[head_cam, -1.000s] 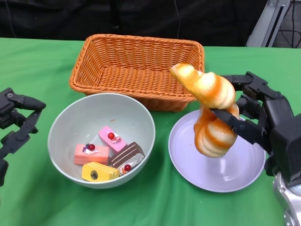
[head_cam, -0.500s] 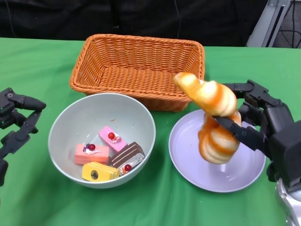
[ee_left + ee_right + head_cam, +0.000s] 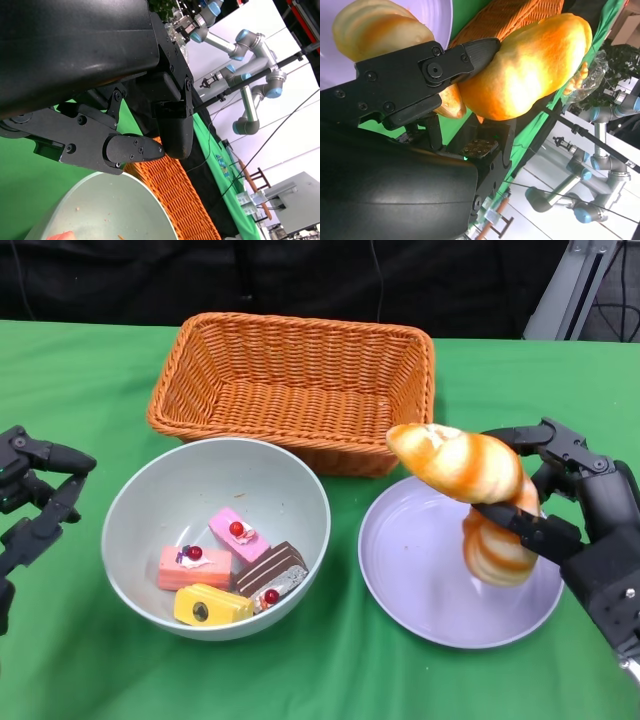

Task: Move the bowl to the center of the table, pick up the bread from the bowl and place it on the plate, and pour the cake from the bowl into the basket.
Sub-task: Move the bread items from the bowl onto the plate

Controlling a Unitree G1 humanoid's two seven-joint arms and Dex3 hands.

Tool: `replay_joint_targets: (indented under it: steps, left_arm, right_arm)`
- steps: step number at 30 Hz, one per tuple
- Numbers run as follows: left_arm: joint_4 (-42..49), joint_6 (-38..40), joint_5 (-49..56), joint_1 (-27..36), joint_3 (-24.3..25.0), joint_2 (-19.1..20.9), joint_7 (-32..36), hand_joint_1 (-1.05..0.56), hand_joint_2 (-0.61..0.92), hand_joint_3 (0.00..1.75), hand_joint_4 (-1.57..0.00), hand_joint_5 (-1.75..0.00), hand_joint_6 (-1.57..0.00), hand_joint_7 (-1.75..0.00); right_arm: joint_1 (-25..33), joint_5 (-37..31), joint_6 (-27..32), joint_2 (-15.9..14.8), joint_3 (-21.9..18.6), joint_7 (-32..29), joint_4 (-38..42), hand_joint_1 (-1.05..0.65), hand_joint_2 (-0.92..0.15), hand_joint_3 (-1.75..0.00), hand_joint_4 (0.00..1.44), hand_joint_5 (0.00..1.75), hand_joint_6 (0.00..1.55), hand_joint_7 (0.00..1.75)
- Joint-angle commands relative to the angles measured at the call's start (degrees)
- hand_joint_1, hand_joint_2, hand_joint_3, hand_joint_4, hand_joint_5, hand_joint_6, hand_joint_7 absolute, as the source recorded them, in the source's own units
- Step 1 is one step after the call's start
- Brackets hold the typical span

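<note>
**Bread Over Plate, Cakes in Bowl**

Above the lilac plate (image 3: 420,580), the right robot hand (image 3: 560,510) is grasping the bread (image 3: 470,480), its lower end hanging close over the plate's right side. On the green counter (image 3: 80,660), the bowl (image 3: 180,490) is sitting left of the plate, holding the cake pieces (image 3: 225,565). The basket (image 3: 295,380) is standing just behind both. The left robot hand (image 3: 30,505) is hovering closed, left of the bowl.
</note>
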Motion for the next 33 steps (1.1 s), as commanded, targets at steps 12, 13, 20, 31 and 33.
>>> replay_joint_targets:
  steps: [12, 13, 20, 31, 33]
  left_arm:
    - [0.5, -0.5, -0.1, -0.3, 0.3, 1.4, -0.3, -0.24, 0.92, 0.34, -0.81, -1.54, -0.82, -1.07]
    - [0.5, -0.5, -0.1, -0.3, 0.3, 1.4, -0.2, -0.24, 0.92, 0.34, -0.81, -1.54, -0.82, -1.07]
    - [0.4, -0.6, 0.0, -0.2, 0.3, 1.5, -0.2, -0.24, 0.92, 0.34, -0.80, -1.54, -0.83, -1.07]
    - [0.8, -1.0, -0.2, -0.2, 0.4, 2.0, -0.6, -0.24, 0.92, 0.34, -0.80, -1.54, -0.82, -1.07]
    - [0.9, -1.2, -0.4, -0.2, 0.4, 2.0, -0.8, -0.23, 0.92, 0.34, -0.80, -1.54, -0.82, -1.07]
  right_arm:
    - [-3.2, -7.4, -9.9, -5.2, 0.8, -5.2, 5.8, -0.18, -0.91, -0.03, 0.67, 1.49, 0.80, 0.97]
    - [-3.3, -7.7, -10.4, -5.4, 0.9, -5.4, 6.2, -0.18, -0.91, -0.03, 0.67, 1.48, 0.80, 0.96]
    - [-4.3, -9.9, -14.1, -7.3, 1.8, -7.1, 9.0, -0.17, -0.90, -0.01, 0.71, 1.35, 0.86, 0.86]
    - [-6.3, -17.4, -18.5, -10.9, 4.8, -13.0, 13.7, -0.14, -0.88, 0.00, 0.75, 1.32, 0.90, 0.80]
    - [-6.6, -18.6, -19.1, -11.3, 5.1, -14.4, 14.6, -0.13, -0.87, 0.00, 0.76, 1.31, 0.91, 0.79]
